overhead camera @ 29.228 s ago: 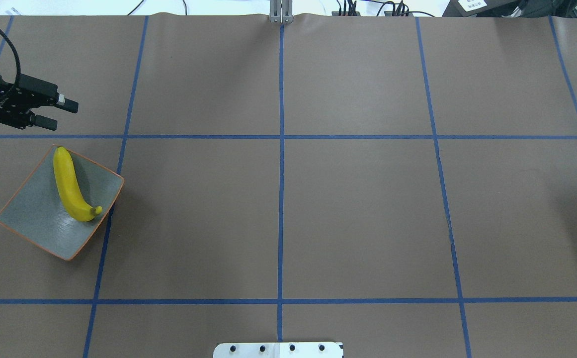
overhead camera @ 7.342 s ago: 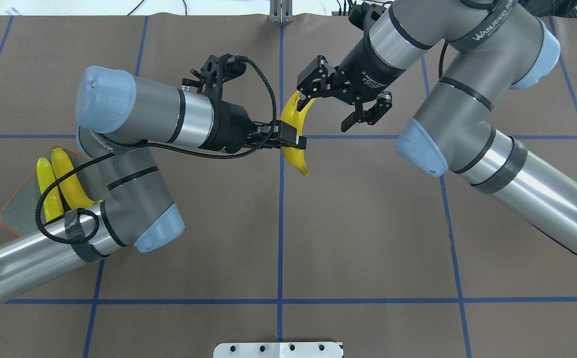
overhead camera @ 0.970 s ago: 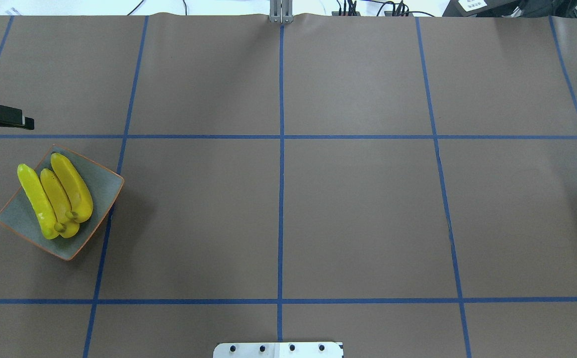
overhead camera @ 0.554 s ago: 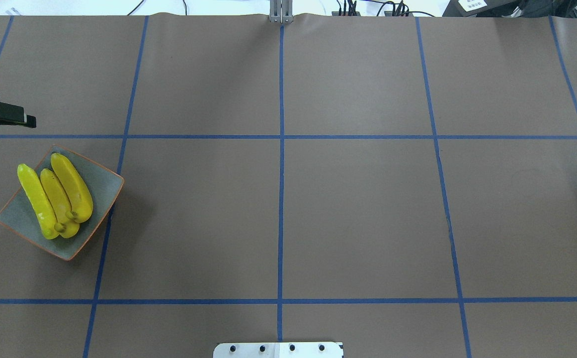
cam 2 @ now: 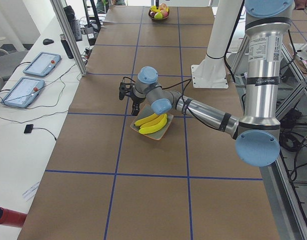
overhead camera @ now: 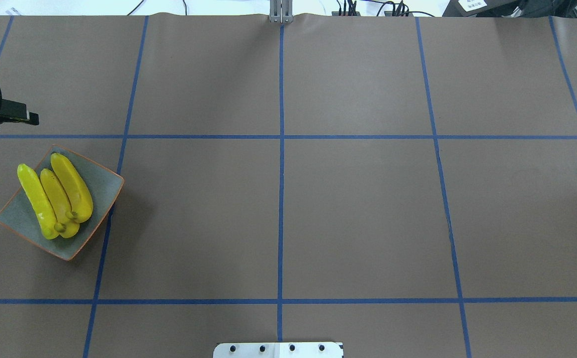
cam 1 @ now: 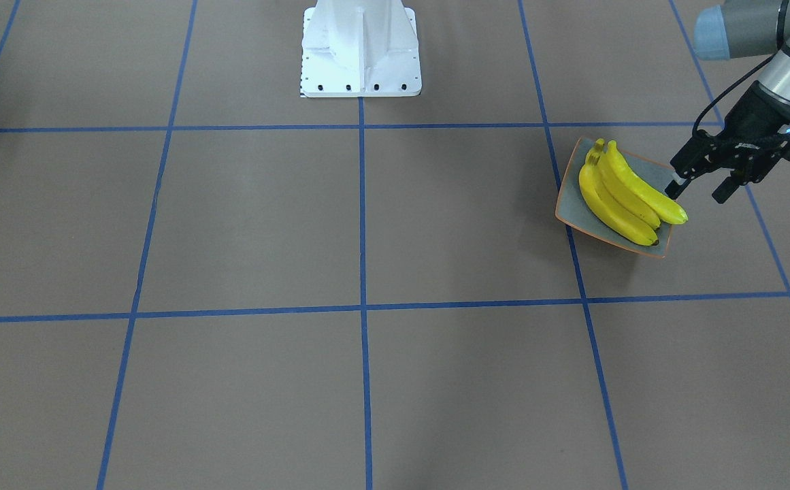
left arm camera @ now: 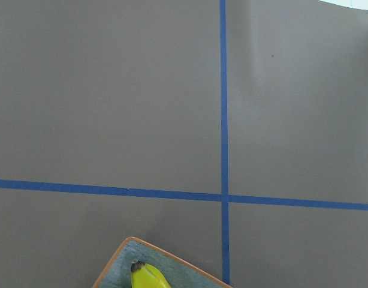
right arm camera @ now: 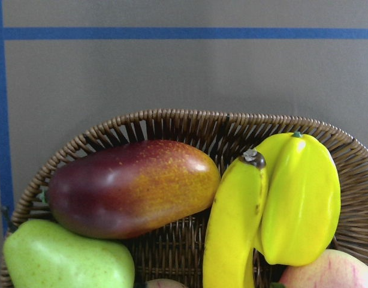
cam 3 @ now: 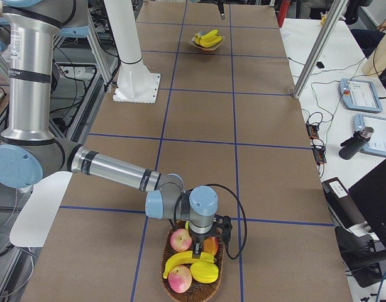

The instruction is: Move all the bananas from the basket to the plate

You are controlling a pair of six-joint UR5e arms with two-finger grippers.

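My right gripper (cam 3: 205, 244) hangs low over the woven wicker basket (right arm camera: 172, 117) at my right end of the table. Only the far side camera catches it and my wrist camera shows no fingers, but the jaws stand partly open. I judge they hold nothing yet. Just below my wrist camera lies one smooth, bright yellow curved banana (right arm camera: 235, 222) with a dark tip. It is pressed against a ribbed yellow star fruit (right arm camera: 298, 198) on one side. A red-and-orange mango (right arm camera: 130, 186) lies just beside it on the other, and a green pear (right arm camera: 64, 258) sits in the corner.

My left gripper (cam 1: 697, 190) has its fingers spread and empty. It hovers just beside the squarish grey-blue plate with a thin orange rim (overhead camera: 107, 184), at its far corner. Three yellow bananas (overhead camera: 54, 196) lie side by side on that plate, touching one another, and the outermost overhangs the rim a little.

So I judge the task mostly done, with the last pick still to come. The next move calls for my right jaws to straddle the basket banana across its middle without nudging the star fruit. After that comes a lift clear of the wicker wall and a carry towards the centre of the brown table with blue tape lines (overhead camera: 358, 209).
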